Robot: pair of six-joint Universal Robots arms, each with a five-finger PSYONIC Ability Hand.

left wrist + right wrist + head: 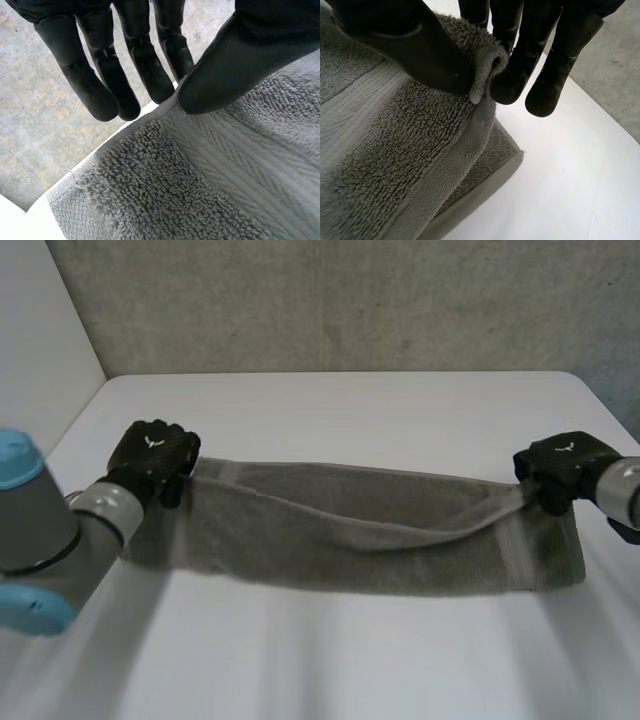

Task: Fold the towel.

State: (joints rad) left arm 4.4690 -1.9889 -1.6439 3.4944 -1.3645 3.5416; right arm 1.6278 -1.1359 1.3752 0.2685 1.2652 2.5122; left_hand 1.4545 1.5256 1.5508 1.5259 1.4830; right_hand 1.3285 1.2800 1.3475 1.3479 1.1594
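The left hand, at the middle left of the head view, pinches a far corner of the towel: in its wrist view the thumb presses the hem against nearly straight fingers behind the cloth. The right hand, at the middle right, grips the opposite far corner the same way, a small roll of hem caught between thumb and fingers. Between the hands the grey towel runs as a long band across the centre of the head view, its held edge sagging in the middle. Under the right hand a lower layer lies flat on the white table, so the towel looks doubled lengthwise already, or nearly. The held edge has yet to be laid flat and let go, and the long band probably needs at least one fold across its length.
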